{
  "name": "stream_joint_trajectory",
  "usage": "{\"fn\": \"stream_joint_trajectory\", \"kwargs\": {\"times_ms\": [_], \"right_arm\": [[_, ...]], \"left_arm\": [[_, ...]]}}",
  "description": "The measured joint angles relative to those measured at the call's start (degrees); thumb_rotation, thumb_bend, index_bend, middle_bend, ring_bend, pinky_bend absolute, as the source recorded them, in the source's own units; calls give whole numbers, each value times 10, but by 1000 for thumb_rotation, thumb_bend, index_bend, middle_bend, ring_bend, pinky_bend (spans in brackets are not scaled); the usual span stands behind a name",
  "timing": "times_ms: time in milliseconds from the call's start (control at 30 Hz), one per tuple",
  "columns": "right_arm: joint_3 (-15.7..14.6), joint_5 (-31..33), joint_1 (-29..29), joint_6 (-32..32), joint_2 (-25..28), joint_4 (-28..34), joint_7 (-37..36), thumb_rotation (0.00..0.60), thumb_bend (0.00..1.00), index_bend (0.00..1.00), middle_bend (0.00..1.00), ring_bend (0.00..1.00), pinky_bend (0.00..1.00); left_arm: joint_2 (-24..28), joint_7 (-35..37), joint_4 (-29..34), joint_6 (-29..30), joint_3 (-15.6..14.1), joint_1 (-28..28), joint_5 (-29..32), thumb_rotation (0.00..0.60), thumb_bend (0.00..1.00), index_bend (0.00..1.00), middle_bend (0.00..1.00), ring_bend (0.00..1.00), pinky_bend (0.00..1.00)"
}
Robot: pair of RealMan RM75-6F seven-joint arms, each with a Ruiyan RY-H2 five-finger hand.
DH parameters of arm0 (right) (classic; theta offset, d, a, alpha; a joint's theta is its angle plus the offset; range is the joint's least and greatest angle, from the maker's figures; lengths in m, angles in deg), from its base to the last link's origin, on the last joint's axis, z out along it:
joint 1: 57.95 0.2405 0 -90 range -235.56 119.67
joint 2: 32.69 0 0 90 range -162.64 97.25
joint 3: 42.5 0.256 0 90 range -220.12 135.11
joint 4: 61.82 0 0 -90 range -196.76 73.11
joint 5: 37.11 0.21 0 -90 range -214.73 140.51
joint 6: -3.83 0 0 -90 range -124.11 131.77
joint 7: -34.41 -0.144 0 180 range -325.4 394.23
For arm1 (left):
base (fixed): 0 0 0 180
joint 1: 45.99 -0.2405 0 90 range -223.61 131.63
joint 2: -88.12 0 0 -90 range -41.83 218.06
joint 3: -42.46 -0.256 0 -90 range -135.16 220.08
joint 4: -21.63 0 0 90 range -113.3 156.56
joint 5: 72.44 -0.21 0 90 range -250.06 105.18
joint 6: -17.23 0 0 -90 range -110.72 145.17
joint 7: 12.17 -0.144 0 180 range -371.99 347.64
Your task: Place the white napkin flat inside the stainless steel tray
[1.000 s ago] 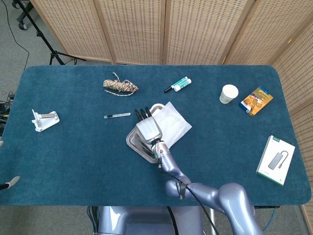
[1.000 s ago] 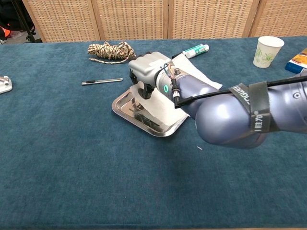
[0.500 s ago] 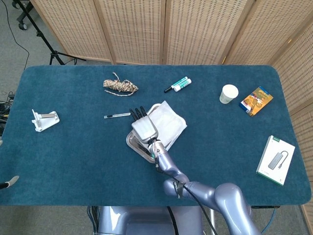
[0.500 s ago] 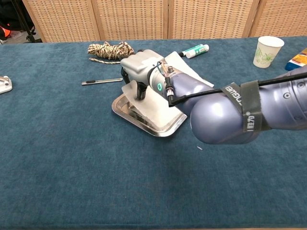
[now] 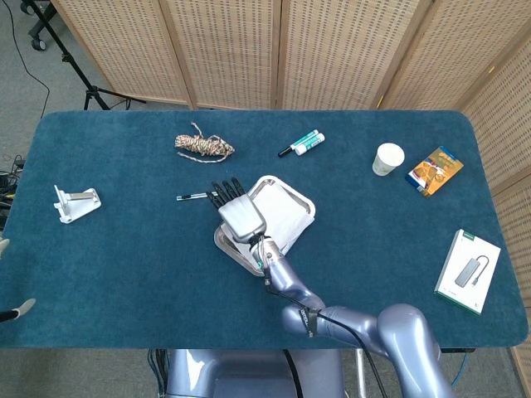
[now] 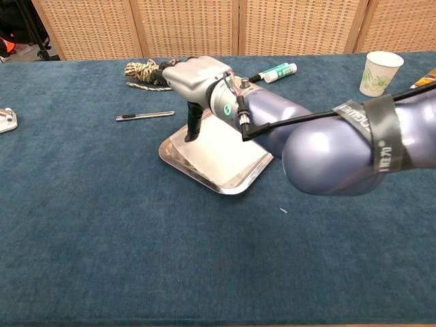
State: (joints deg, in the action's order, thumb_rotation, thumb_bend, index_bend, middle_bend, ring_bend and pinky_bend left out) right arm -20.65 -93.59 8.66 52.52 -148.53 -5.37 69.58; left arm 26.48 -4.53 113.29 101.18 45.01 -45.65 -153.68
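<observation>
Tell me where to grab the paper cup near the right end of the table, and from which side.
Grip the paper cup around its side wall, about mid-height, coming in level from the robot's own side of the table. It stands upright with its open mouth up and tapers toward the base, so fingers wrapped round the wall should hold better than a pinch on the thin rim. The right hand is nearer.

The table (image 5: 124,265) is covered in deep teal-blue. The napkin (image 5: 278,211) is white on a shiny silver tray (image 6: 235,185). The right hand (image 5: 238,217) is pale grey with black fingers (image 5: 222,193). Far left, the rope (image 5: 203,147) is brown-and-cream speckled; far right, the cup (image 5: 387,158) is white.
</observation>
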Motion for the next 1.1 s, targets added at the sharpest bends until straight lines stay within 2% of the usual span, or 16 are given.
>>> {"fn": "stream_joint_trajectory", "kwargs": {"times_ms": [133,200,267,400,433,533,633,800,967,1100], "right_arm": [[0,-2,-13,-5,37,59,-18,600,140,59,4,0,0],[-1,-3,-21,-6,59,90,-28,600,231,101,41,0,0],[-5,-6,-30,-7,80,117,-37,600,375,154,91,2,0],[-22,-19,-60,-5,136,179,-62,600,793,337,239,81,0],[-28,-22,-67,-4,146,188,-66,600,853,367,267,97,0],[-49,-33,-85,-4,177,212,-76,600,951,396,299,118,0],[-73,-40,-102,-3,206,229,-80,600,995,402,305,126,0],[-115,-52,-134,1,247,248,-83,600,1000,403,297,127,0],[-135,-36,-148,-3,262,246,-75,600,1000,397,245,127,0],[-144,-22,-153,-3,268,250,-60,600,1000,326,238,124,0]], "left_arm": [[-1,-3,1,-1,-1,1,0,600,0,0,0,0,0],[-1,-5,1,-2,-1,1,-1,600,0,0,0,0,0],[-2,-6,2,-1,-3,1,-3,600,0,0,0,0,0],[-3,-11,4,2,-5,0,-7,600,0,0,0,0,0],[-3,-12,5,2,-6,0,-8,600,0,0,0,0,0],[-4,-16,6,3,-8,0,-10,600,0,0,0,0,0],[-6,-20,8,5,-9,-1,-14,600,0,0,0,0,0],[-9,-29,8,3,-10,1,-14,600,0,0,0,0,0],[-13,-39,10,1,-11,3,-15,600,0,0,0,0,0],[-15,-43,9,-3,-11,5,-11,600,0,0,0,0,0]]}}
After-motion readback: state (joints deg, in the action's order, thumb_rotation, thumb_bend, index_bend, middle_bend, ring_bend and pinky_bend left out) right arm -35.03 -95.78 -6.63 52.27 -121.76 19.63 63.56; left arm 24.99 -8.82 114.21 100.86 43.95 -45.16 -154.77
